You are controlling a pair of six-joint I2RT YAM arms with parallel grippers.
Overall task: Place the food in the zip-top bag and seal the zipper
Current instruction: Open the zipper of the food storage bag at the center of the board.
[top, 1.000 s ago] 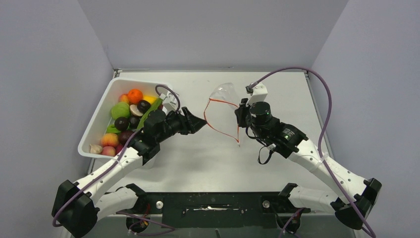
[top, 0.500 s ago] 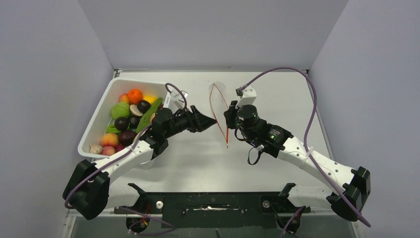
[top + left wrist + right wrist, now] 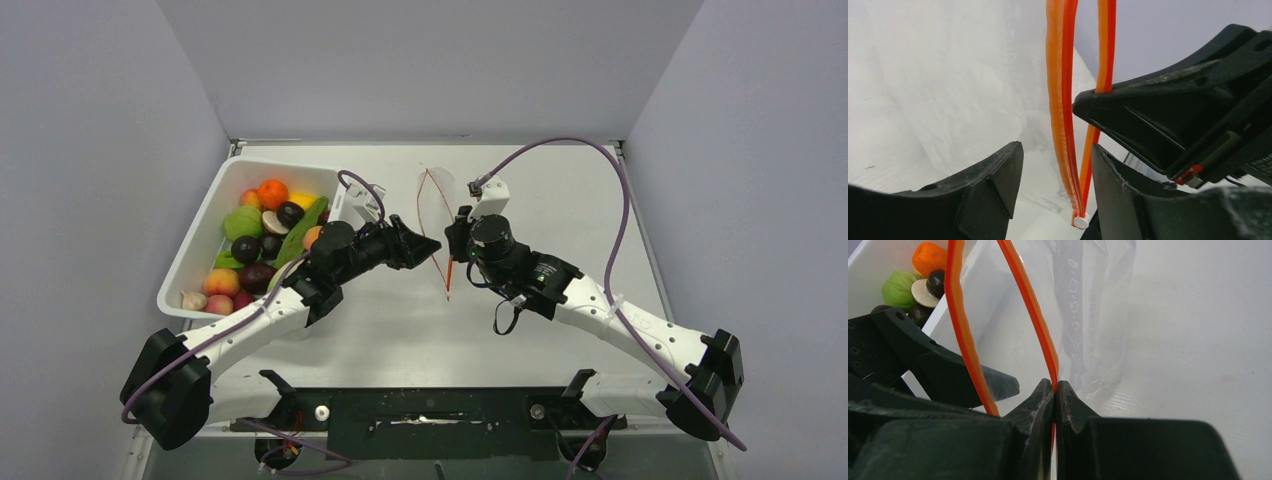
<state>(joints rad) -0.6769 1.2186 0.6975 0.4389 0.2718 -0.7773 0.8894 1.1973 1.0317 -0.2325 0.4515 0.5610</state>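
While the right gripper (image 3: 1054, 390) is pinching the thin red-orange zipper strip (image 3: 1032, 315) between fully closed black fingers, the strip's two strands are bowing apart above the pinch, so the mouth of the small clear crinkly zip-top bag (image 3: 1098, 300) is gaping. The bag's body is trailing away from the grip over the white table (image 3: 580, 190); whether its far end is resting on the surface, cannot tell.

From above, the bag is sitting mid-table between the two arms, well right of the white rectangular plastic bin (image 3: 196, 245).

The left gripper (image 3: 1055, 155) is reaching in from the bin side, tips just beside the strip and facing the right gripper. Its fingers (image 3: 993, 185) are standing apart at a moderate gap. The nearer strand is running down between them and lying closer to one finger than the other; contact cannot be made out. The strip's white end tab (image 3: 1079, 221) is showing low between those fingers.

The assorted toy food is lying in the bin: a round orange (image 3: 272, 192), a green lettuce (image 3: 242, 222), dark plums (image 3: 246, 248) and peaches (image 3: 222, 282), packed touching one another.
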